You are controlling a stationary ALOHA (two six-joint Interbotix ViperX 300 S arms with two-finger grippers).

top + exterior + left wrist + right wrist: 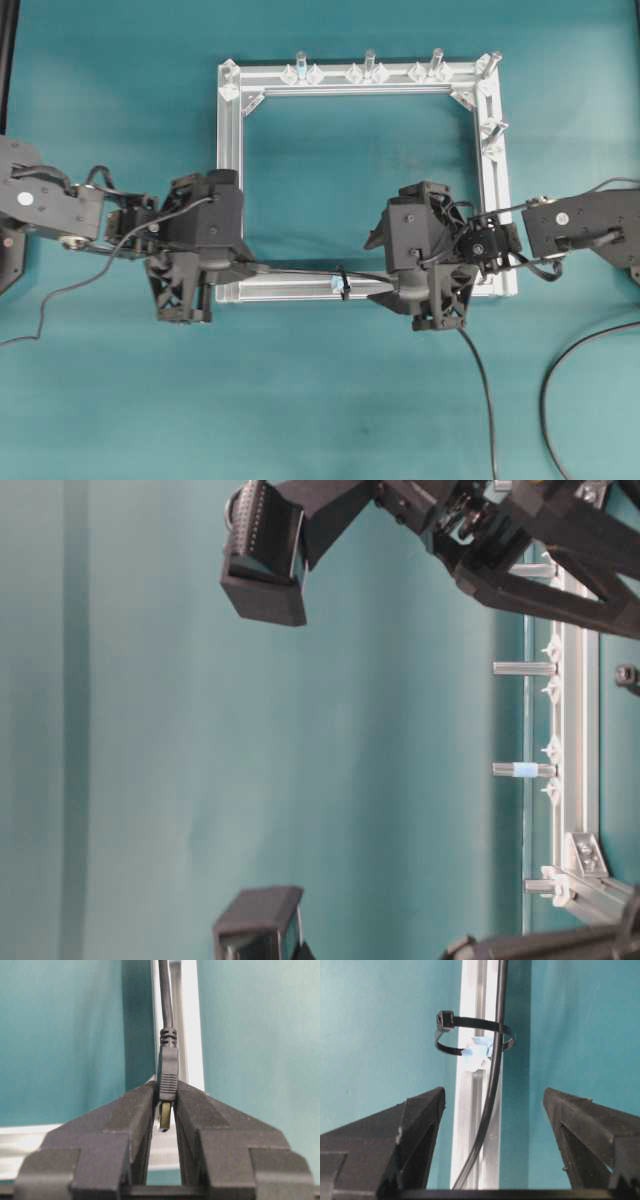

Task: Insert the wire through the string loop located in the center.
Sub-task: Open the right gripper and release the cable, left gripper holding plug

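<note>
The wire is a thin black cable lying along the near bar of the silver frame. My left gripper is shut on its dark plug, whose metal tip pokes back between the fingers. From the plug the wire passes through the string loop, a black ring with a pale blue piece on the bar. The loop sits mid-bar between both grippers. My right gripper is open, its fingers either side of the wire without touching it.
Silver upright pegs with white brackets line the frame's far bar and right bar. The arms' own dark cables trail over the teal table on the near side. The table-level view shows pegs, frame and arm parts only.
</note>
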